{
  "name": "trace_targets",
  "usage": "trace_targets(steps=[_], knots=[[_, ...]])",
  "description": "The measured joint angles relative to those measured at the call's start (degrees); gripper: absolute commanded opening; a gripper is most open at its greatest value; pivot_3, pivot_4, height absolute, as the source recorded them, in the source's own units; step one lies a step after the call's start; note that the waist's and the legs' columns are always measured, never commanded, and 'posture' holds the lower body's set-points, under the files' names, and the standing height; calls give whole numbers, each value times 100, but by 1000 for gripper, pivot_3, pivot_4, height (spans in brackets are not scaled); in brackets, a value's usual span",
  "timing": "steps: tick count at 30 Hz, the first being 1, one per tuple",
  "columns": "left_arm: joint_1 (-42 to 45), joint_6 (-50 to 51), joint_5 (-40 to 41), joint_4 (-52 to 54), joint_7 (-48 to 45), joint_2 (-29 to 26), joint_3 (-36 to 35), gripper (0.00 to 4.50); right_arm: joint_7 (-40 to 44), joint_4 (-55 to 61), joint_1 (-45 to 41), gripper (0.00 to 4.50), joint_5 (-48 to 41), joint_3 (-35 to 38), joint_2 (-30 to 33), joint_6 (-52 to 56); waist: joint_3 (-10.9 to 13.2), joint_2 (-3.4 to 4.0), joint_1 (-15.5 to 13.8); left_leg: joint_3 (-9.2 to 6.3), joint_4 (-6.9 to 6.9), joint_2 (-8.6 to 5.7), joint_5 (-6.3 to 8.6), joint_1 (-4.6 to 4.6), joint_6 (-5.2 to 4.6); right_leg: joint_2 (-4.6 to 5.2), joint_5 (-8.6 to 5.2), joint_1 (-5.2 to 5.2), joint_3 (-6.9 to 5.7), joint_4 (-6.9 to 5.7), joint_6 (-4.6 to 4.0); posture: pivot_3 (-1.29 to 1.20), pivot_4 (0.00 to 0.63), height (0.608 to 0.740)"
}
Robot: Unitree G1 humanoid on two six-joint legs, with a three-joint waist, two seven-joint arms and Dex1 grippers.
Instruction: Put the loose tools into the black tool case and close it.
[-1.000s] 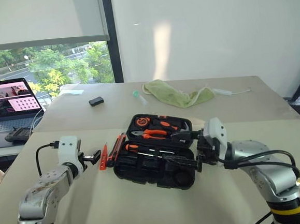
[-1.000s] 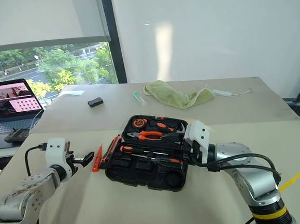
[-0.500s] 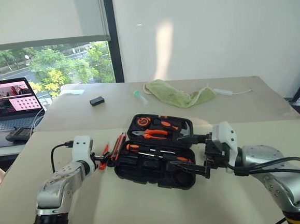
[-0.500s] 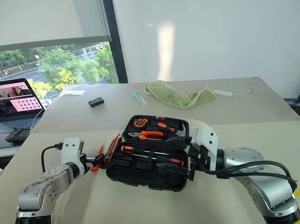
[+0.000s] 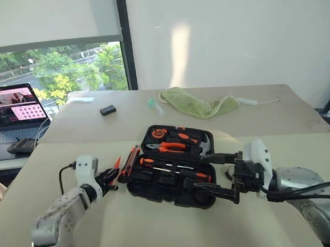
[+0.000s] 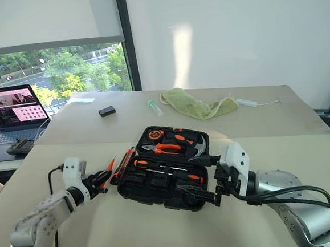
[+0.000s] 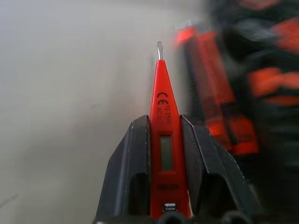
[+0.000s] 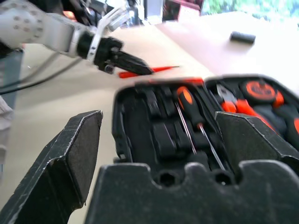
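Behind the beige table (image 5: 162, 232) stand a white wall and a window with green trees, and a laptop (image 5: 12, 112) sits on a lower desk at the robot's left. On the table the black tool case (image 5: 171, 171) lies open. Its far half holds pliers and other orange tools, and its near half carries two screwdrivers (image 8: 191, 116) in moulded slots, with several slots beside them empty.

The step in hand looks like the pick-up of the tester pen (image 7: 162, 140). The left gripper (image 5: 109, 176) has its jaws clamped on the pen's body, which the left wrist view shows clearly, with the metal tip pointing away from the wrist. The pen seems just lifted off the table, close to the left edge of the case. Another orange-and-black tool, probably the utility knife (image 5: 128, 163), lies on the table touching or almost touching that same edge.

The right gripper (image 5: 229, 175) hovers at the right side of the case with its jaws wide apart and nothing between them.

I judge that the next move needs the left arm to carry the pen over the near half, align it with a narrow free slot, and lower it before the jaws let go. The pen is thin, so a small error of angle may leave it across the ridges.
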State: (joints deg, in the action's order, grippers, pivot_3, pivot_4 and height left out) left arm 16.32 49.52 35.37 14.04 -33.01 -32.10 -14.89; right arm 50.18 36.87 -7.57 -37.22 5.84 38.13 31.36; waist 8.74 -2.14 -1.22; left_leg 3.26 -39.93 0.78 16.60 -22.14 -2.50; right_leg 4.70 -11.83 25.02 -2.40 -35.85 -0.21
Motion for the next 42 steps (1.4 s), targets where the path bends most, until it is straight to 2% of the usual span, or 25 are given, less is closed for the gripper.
trace_targets(steps=[3,6,11,18,21,25,32,42], knots=[[522,-342,90,-19,-1232,-650,418,483,20,105,57,4500,-32,92,-4,-150,-3,17,11,22,3,-6,6,13,-11,-12,0,-4,10,6,3,0,150,740],[891,-1121,-401,-555,-2296,-871,1385,483,-86,135,121,4500,-7,170,-4,-231,-1,18,22,28,3,-6,8,8,-14,-21,0,-3,9,11,5,0,150,740],[1709,-2292,-1082,-1498,-3423,-759,2354,483,-413,447,336,4500,-8,164,-73,-232,4,10,21,27,2,-2,6,0,-12,-28,1,6,6,7,7,0,150,740],[2471,-3842,-1709,-2932,-4399,-451,2669,483,-766,655,639,4500,-4,163,-77,-231,4,9,51,29,-5,-3,6,0,-14,-30,1,5,7,2,11,0,150,740],[2853,-4036,-1967,-3578,-4916,-429,2951,483,-911,715,809,4500,-4,207,-75,-231,5,8,44,27,-15,-4,7,-6,-15,-33,1,6,4,0,13,0,150,740],[3266,-4345,-2343,-4145,-5171,-369,3086,483,-1046,803,1005,4500,-3,252,-65,-230,5,8,39,26,-31,-5,12,-13,-24,-31,2,5,5,0,24,0,150,740],[3327,-4748,-2645,-4550,-5682,-168,3257,483,-1198,914,1150,4500,13,268,-51,-230,5,8,51,28,-49,-5,19,-18,-36,-30,5,5,9,0,34,0,150,740],[3634,-5560,-3200,-5364,-5773,-78,3353,483,-1359,1009,1329,4500,83,276,-50,-231,5,7,47,28,-53,-5,20,-19,-38,-30,7,4,9,-2,39,0,150,740]])
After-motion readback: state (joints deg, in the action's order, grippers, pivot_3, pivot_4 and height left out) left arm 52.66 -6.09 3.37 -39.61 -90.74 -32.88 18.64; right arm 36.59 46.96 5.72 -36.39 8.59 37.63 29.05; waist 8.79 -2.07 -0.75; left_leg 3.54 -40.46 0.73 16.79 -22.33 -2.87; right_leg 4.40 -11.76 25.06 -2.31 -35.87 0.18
